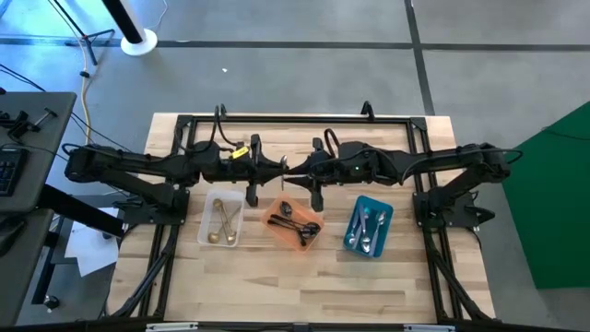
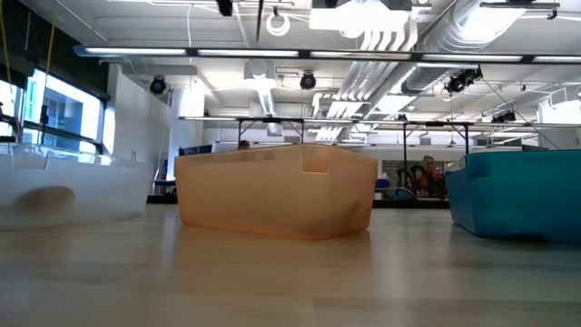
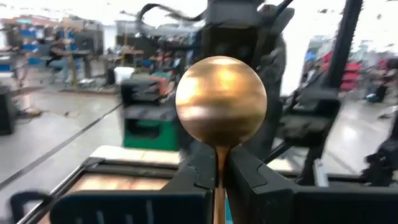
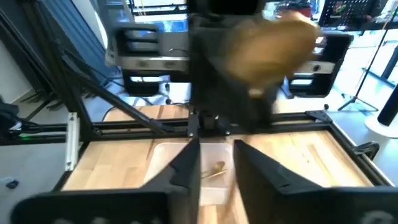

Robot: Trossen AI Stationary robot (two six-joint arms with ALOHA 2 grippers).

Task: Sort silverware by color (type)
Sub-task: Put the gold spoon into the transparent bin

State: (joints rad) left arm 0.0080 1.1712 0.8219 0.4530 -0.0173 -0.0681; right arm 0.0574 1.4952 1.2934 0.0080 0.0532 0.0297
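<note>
My left gripper (image 3: 217, 155) is shut on a gold spoon (image 3: 221, 99), high above the table's middle (image 1: 279, 171). Its round bowl stands above the fingertips and faces the right arm. My right gripper (image 4: 217, 158) is open just opposite (image 1: 300, 171) and holds nothing. In its wrist view the spoon's bowl (image 4: 273, 46) shows as a gold blur in front of the dark left gripper. More gold spoons (image 1: 219, 223) lie in the clear tray, dark ones (image 1: 297, 224) in the orange tray, and silver ones (image 1: 368, 229) in the blue tray. My left gripper pinches the gold spoon by its slim handle, right below the bowl (image 3: 219, 163), between the two fingers. The fingers run level, pointing toward the table's right, and lie across the handle. The spoon is lifted clear of the table, with its bowl sticking up above the fingertips.
Three trays stand in a row on the near half of the wooden table: clear (image 1: 205, 231) (image 2: 82, 186), orange (image 1: 277, 217) (image 2: 277, 195) and blue (image 1: 355, 217) (image 2: 517, 195). A black frame (image 1: 295, 118) runs round the table's far edge and sides.
</note>
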